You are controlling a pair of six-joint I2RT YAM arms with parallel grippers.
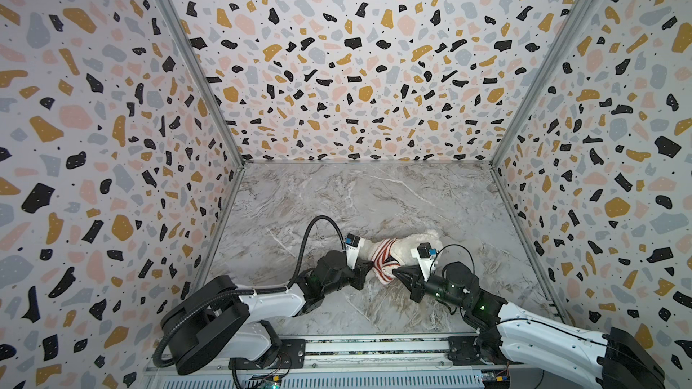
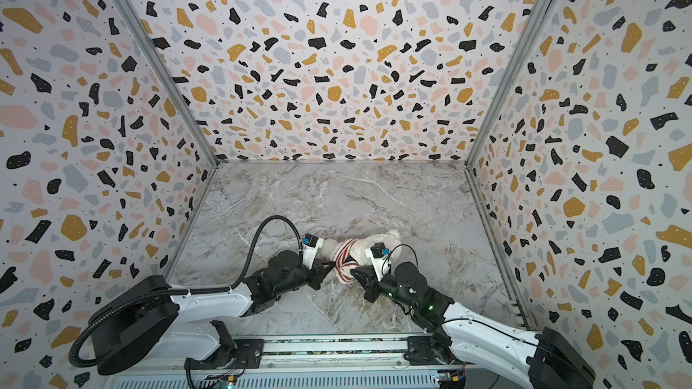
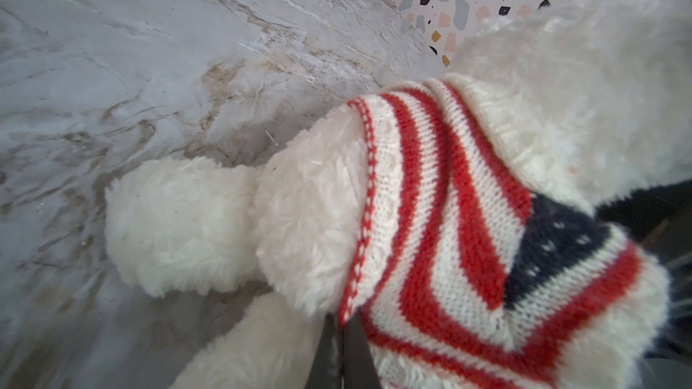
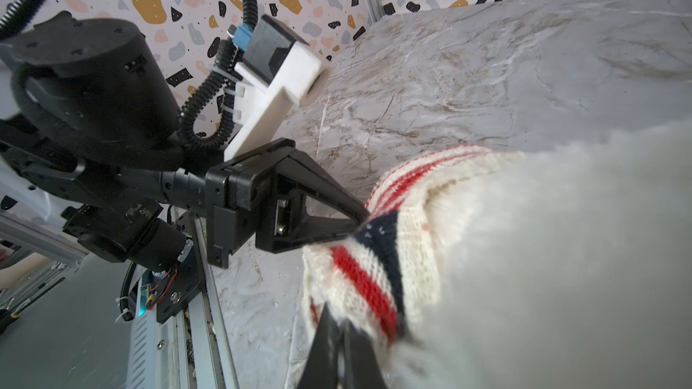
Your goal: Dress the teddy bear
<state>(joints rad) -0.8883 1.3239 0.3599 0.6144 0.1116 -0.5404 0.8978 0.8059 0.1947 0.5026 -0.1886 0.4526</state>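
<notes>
both pincers are pinched tight on knit. my left pincer (image 1: 371, 268) has the red-and-white striped sweater (image 1: 384, 256) by its hem edge, and my right pincer (image 1: 394, 273) nips the same garment a little further along, by the navy patch (image 3: 554, 241). in the right wrist view the left pincer's tips meet on the wool with no gap showing.

the teddy bear (image 1: 410, 246) lies on the marble table (image 1: 337, 200), just beyond both pincers, on the side away from the rail (image 1: 374, 346). its long axis runs crosswise to me, with the stubby legs (image 3: 176, 218) toward the left arm and the big fluffy head end (image 1: 425, 243) toward the right arm. the sweater sits round its middle, with a fold drawn out toward me between the two grips. i can't tell whether the arms are through any sleeves.

my guess is the next pull has to run along that axis, toward the legs. so the left arm, nearer the hem, should lead while the right just steadies.
</notes>
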